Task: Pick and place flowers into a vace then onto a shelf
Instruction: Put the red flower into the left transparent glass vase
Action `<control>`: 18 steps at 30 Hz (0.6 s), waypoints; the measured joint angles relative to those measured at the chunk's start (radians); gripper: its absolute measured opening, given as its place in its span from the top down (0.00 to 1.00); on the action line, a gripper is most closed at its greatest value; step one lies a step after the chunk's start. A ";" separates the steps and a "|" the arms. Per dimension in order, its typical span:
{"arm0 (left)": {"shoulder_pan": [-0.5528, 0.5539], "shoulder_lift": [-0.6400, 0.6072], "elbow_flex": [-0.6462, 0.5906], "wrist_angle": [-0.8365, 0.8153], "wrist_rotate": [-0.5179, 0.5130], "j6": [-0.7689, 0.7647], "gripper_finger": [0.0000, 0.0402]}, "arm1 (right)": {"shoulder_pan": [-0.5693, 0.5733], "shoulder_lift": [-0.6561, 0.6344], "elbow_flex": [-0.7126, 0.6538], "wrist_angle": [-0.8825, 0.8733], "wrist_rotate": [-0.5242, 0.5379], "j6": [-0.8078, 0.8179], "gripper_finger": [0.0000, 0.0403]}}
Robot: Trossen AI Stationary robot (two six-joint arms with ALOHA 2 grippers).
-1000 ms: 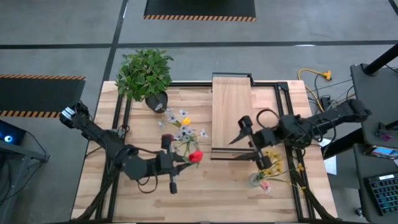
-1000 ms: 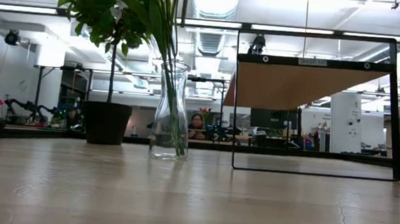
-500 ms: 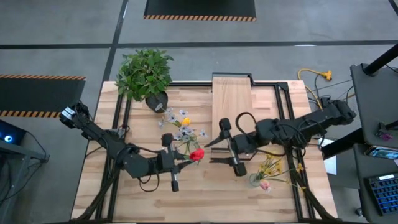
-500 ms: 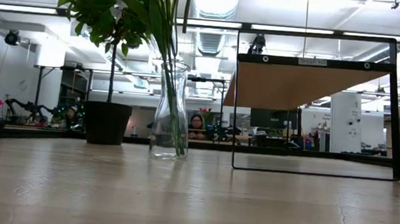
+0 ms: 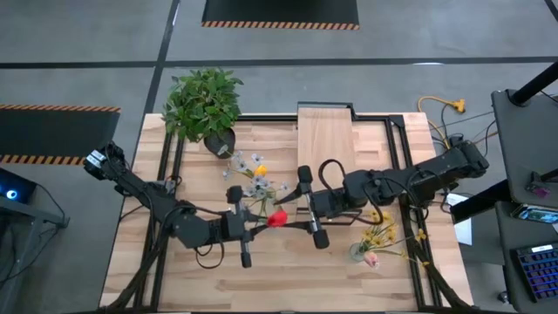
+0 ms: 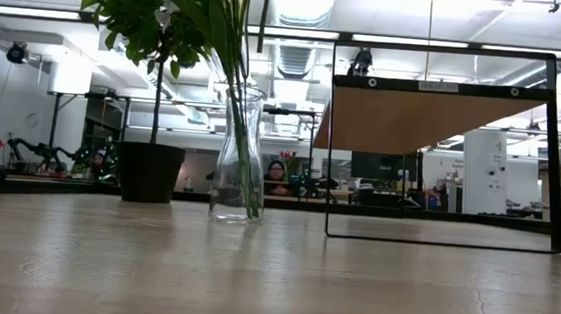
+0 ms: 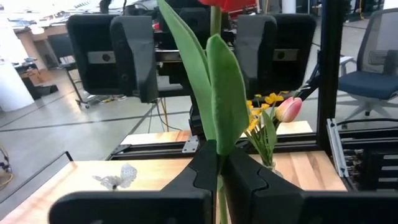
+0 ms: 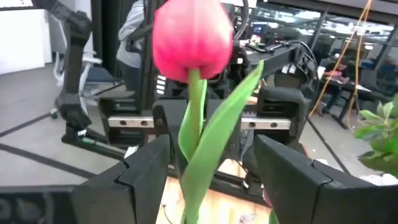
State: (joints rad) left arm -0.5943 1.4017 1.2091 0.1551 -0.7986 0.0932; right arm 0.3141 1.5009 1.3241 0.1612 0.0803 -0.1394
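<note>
Holding the red tulip clamped by its stem, the left claw should stay firm. The right claw, fingers apart around the stem, should close gently before the left lets go.

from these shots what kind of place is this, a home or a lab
Most likely a robotics lab or open-plan workshop, not a home: exposed ceiling ducting, a hazard-striped floor mat, and more robot arms on a bench in the background.

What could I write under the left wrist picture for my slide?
Left gripper shut on a red tulip's stem, facing the open right gripper.
</note>
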 joint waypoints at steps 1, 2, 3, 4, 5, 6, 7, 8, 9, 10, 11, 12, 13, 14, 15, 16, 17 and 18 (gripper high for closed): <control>0.001 0.000 0.000 0.000 0.000 0.002 1.00 | 0.000 0.000 0.000 0.003 0.010 0.000 0.44; 0.002 0.000 0.000 0.000 0.000 0.003 1.00 | -0.002 0.002 0.000 0.006 0.024 0.001 0.44; 0.003 0.000 0.000 0.000 0.000 0.003 1.00 | -0.003 0.002 0.000 0.008 0.033 0.001 0.44; 0.003 0.000 0.000 0.000 0.000 0.003 1.00 | -0.004 0.002 0.000 0.007 0.038 0.001 0.44; 0.003 0.000 0.000 0.000 0.000 0.003 1.00 | -0.004 0.002 -0.001 0.006 0.042 0.002 0.45; 0.002 0.000 0.000 0.000 0.000 0.003 1.00 | -0.004 0.002 -0.001 0.007 0.043 0.005 0.47; 0.002 0.000 0.000 0.000 0.000 0.003 1.00 | -0.004 0.002 -0.001 0.007 0.043 0.005 0.49; 0.002 0.000 0.000 0.000 0.000 0.003 1.00 | -0.004 0.002 -0.001 0.007 0.043 0.005 0.51; 0.002 0.000 0.000 0.000 0.000 0.003 1.00 | -0.003 0.002 -0.001 0.008 0.043 0.005 0.55; 0.002 0.000 0.000 0.000 0.000 0.003 1.00 | -0.003 0.002 -0.001 0.007 0.043 0.005 0.59; 0.002 0.000 0.000 0.000 0.000 0.003 1.00 | -0.003 0.002 -0.001 0.007 0.042 0.005 0.63; 0.002 0.000 0.000 0.000 0.000 0.003 1.00 | -0.003 0.002 -0.001 0.007 0.043 0.005 0.68; 0.002 0.000 0.000 0.000 0.000 0.003 1.00 | -0.003 0.002 -0.001 0.006 0.042 0.004 0.73; 0.002 0.000 0.000 0.000 -0.001 0.002 1.00 | -0.003 0.002 -0.001 0.003 0.042 0.003 0.79; 0.002 0.000 0.000 0.000 0.000 0.001 1.00 | -0.003 0.002 -0.001 -0.001 0.042 0.001 0.84; 0.002 0.000 0.000 -0.001 -0.001 0.000 1.00 | -0.003 0.002 -0.001 -0.004 0.042 0.000 0.90; 0.002 0.000 0.000 -0.002 -0.003 0.000 1.00 | -0.003 0.002 -0.001 -0.009 0.038 -0.005 0.94; 0.003 0.000 0.000 -0.006 -0.006 0.000 0.99 | -0.002 0.002 -0.001 -0.016 0.038 -0.009 0.95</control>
State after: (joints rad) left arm -0.5913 1.4018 1.2091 0.1491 -0.8043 0.0931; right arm 0.3122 1.5026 1.3228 0.1457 0.1188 -0.1486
